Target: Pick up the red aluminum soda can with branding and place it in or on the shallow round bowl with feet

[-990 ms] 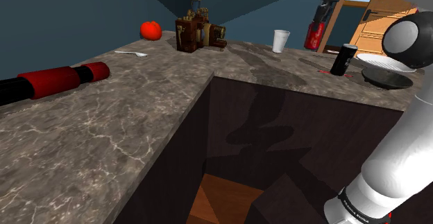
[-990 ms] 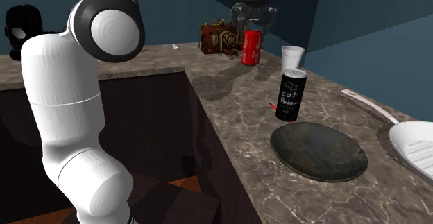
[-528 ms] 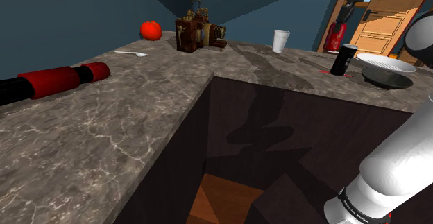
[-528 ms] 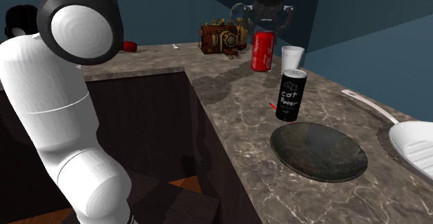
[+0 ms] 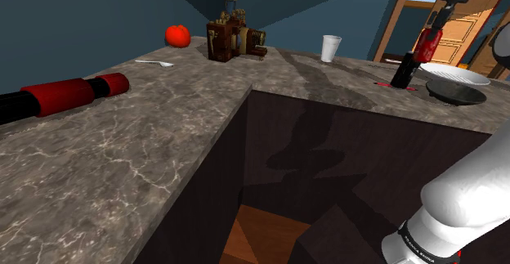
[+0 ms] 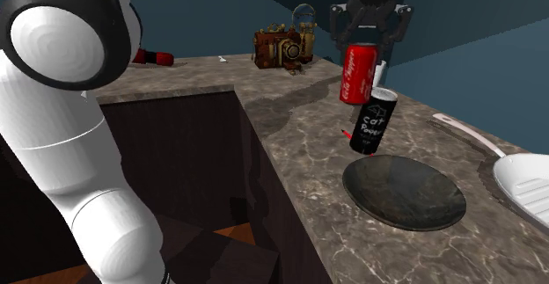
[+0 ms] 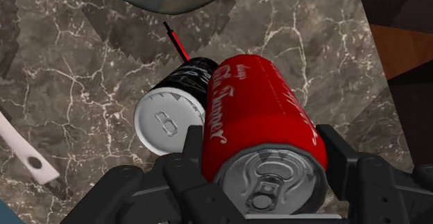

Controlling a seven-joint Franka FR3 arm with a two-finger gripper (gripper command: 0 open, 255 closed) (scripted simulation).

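As my gripper (image 6: 368, 47) clamps the red soda can (image 6: 358, 74) near its lid, I judge it light, slick, dentable; second exterior view: bowl (image 6: 404, 192) at its 5 o'clock.

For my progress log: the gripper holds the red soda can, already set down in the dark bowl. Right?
No. The gripper holds the red soda can in the air beside the black can, short of the dark bowl; the second exterior view shows it.
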